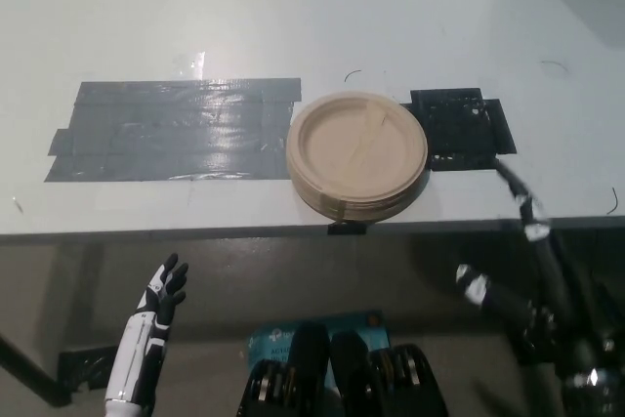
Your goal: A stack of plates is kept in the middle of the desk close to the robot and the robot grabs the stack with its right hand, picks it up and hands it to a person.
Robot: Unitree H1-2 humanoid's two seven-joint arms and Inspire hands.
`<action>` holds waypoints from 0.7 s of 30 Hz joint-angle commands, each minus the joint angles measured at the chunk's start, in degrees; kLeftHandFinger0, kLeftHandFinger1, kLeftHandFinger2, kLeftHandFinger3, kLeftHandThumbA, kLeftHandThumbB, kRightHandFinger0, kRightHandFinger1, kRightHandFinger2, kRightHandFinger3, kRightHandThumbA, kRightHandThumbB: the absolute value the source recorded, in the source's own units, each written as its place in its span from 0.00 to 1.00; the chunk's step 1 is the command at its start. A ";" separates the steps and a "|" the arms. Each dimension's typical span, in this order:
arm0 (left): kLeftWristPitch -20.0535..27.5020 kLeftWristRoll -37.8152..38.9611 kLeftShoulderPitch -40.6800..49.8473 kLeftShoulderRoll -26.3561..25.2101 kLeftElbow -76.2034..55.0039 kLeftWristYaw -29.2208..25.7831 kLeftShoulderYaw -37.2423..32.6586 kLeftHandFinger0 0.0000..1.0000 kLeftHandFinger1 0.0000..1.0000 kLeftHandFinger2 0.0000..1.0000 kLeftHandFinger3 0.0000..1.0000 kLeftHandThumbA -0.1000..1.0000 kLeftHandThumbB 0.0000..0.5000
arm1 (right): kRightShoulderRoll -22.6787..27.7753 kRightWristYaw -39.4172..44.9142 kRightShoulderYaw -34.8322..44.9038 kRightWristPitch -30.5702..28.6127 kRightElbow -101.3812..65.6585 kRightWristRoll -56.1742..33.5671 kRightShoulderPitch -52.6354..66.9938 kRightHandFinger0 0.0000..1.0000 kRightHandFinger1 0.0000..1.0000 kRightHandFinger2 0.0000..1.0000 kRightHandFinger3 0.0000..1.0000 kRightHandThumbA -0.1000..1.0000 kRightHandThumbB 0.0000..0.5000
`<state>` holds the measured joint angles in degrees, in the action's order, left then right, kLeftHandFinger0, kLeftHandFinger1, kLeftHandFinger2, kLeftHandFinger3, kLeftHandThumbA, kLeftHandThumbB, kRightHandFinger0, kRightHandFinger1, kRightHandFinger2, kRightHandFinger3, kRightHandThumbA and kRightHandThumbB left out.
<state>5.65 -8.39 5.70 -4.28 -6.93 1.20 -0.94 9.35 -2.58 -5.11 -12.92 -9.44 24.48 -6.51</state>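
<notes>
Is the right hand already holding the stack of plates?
No. The stack of plates sits untouched on the desk; the right hand is above its edge.

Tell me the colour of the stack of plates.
Light tan, seen in the head view: stack of plates.

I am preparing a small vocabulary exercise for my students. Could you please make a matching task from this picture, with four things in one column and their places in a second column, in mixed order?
Column one:
1. stack of beige round paper plates
2. patch of grey tape strips
3. black square patch
4. white left hand

Column two:
A. below the desk edge, lower left of the picture
B. on the desk, to the right of the plates
C. on the desk, to the left of the plates
D. middle of the desk, at its near edge

Pairs: 1-D, 2-C, 3-B, 4-A
</notes>
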 commanded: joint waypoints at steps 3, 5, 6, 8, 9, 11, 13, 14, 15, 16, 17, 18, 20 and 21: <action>1.54 -0.59 -0.99 -0.33 -1.41 -0.44 -0.14 1.00 1.00 1.00 1.00 1.00 0.04 | 10.69 -1.96 -3.06 -0.55 5.80 23.05 -16.60 1.00 1.00 1.00 1.00 0.71 0.99; 1.20 -0.26 -1.02 -0.16 -1.48 -0.41 -0.09 1.00 1.00 1.00 1.00 1.00 0.01 | 11.93 -0.39 -4.36 0.32 7.51 23.54 -18.99 1.00 1.00 1.00 1.00 0.69 0.99; 1.24 -0.34 -1.01 -0.19 -1.46 -0.35 -0.17 1.00 1.00 1.00 1.00 1.00 0.00 | 12.42 0.12 -5.17 0.58 8.62 24.05 -20.52 1.00 1.00 1.00 1.00 0.69 0.99; 1.21 -0.45 -1.08 -0.24 -1.42 -0.25 -0.29 1.00 1.00 1.00 1.00 1.00 0.00 | 12.95 0.19 -6.47 1.17 10.10 25.25 -22.35 1.00 1.00 1.00 1.00 0.70 1.00; 1.20 -0.46 -1.11 -0.20 -1.40 -0.23 -0.36 1.00 1.00 1.00 1.00 1.00 0.00 | 13.14 -0.21 -7.08 1.11 11.07 25.65 -23.34 1.00 1.00 1.00 1.00 0.71 1.00; 1.18 -0.23 -1.11 -0.13 -1.44 -0.12 -0.41 1.00 1.00 1.00 1.00 1.00 0.00 | 13.37 -0.44 -7.96 1.29 12.02 26.10 -24.50 1.00 1.00 1.00 1.00 0.74 1.00; 1.88 -0.48 -1.17 -0.23 -1.04 -0.25 -0.46 1.00 1.00 1.00 1.00 1.00 0.00 | 13.39 -0.65 -9.43 1.50 13.44 27.11 -26.27 1.00 1.00 1.00 1.00 0.73 1.00; 1.89 -0.62 -1.21 -0.26 -0.94 -0.25 -0.52 1.00 1.00 1.00 1.00 1.00 0.00 | 13.33 -0.78 -10.22 1.60 14.20 27.77 -27.13 1.00 1.00 1.00 1.00 0.72 1.00; 1.99 -0.75 -1.25 -0.28 -0.89 -0.24 -0.61 1.00 1.00 1.00 1.00 1.00 0.00 | 13.30 -1.21 -10.90 1.40 14.91 28.57 -27.79 1.00 1.00 1.00 1.00 0.73 1.00; 1.99 -0.92 -1.30 -0.33 -0.90 -0.21 -0.70 1.00 1.00 1.00 1.00 1.00 0.00 | 13.26 -1.56 -11.58 1.39 15.63 28.95 -28.30 1.00 1.00 1.00 1.00 0.73 1.00; 1.85 -1.11 -1.31 -0.38 -0.96 -0.21 -0.75 1.00 1.00 1.00 1.00 1.00 0.01 | 13.21 -1.58 -12.04 1.54 15.99 29.23 -28.57 1.00 1.00 1.00 1.00 0.74 1.00; 1.67 -1.40 -1.37 -0.41 -1.02 -0.26 -0.82 1.00 1.00 1.00 1.00 1.00 0.01 | 13.16 -1.56 -12.65 1.71 16.49 29.62 -28.98 1.00 1.00 1.00 1.00 0.74 1.00; 1.71 -1.23 -1.41 -0.47 -1.08 -0.23 -0.83 1.00 1.00 1.00 1.00 1.00 0.00 | 13.00 -1.45 -14.04 0.94 17.87 29.91 -29.95 1.00 1.00 1.00 1.00 0.74 1.00; 1.80 -1.08 -1.50 -0.45 -0.99 -0.27 -0.81 1.00 1.00 1.00 1.00 1.00 0.00 | 13.03 -1.94 -14.68 0.64 18.56 30.56 -30.38 1.00 1.00 1.00 1.00 0.75 1.00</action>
<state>5.66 -8.72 4.63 -4.30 -6.96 1.22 -1.47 21.22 -2.60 -17.88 -11.77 7.80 49.04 -33.03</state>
